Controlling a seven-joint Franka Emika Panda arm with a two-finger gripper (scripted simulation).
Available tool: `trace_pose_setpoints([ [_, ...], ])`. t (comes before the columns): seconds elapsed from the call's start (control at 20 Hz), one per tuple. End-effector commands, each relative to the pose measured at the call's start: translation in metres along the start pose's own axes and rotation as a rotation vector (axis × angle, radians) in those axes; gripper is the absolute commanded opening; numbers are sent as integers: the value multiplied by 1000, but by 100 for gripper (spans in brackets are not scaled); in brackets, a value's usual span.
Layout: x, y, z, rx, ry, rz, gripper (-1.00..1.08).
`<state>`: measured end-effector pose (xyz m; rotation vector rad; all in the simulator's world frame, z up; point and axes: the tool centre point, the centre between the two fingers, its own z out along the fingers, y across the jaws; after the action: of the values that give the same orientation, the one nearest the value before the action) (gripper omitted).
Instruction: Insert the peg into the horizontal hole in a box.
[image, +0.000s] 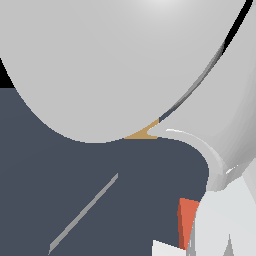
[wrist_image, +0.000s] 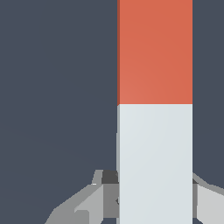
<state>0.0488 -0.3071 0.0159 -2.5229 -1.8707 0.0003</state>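
In the wrist view the peg fills the middle: its orange-red half (wrist_image: 155, 52) points away from the gripper and its pale grey-white half (wrist_image: 155, 157) lies between the fingers. My gripper (wrist_image: 155, 203) is shut on the white half, with a grey finger (wrist_image: 94, 201) against each side. In the exterior view only a bit of the peg's orange half (image: 186, 222) and a white corner show beside the white hand (image: 225, 220). The box shows only as a thin tan sliver (image: 142, 134) behind the arm. The hole is hidden.
A large pale grey arm link (image: 115, 65) blocks most of the exterior view. The dark blue-grey floor (image: 60, 165) lies below it, crossed by a thin grey diagonal streak (image: 82, 212).
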Motion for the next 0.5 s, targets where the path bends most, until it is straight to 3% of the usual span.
trace_pose_setpoints([
  [0.0,0,0,0,-1,0,0,-100],
  [0.45,13,-4,-5,0,0,-12,-100],
])
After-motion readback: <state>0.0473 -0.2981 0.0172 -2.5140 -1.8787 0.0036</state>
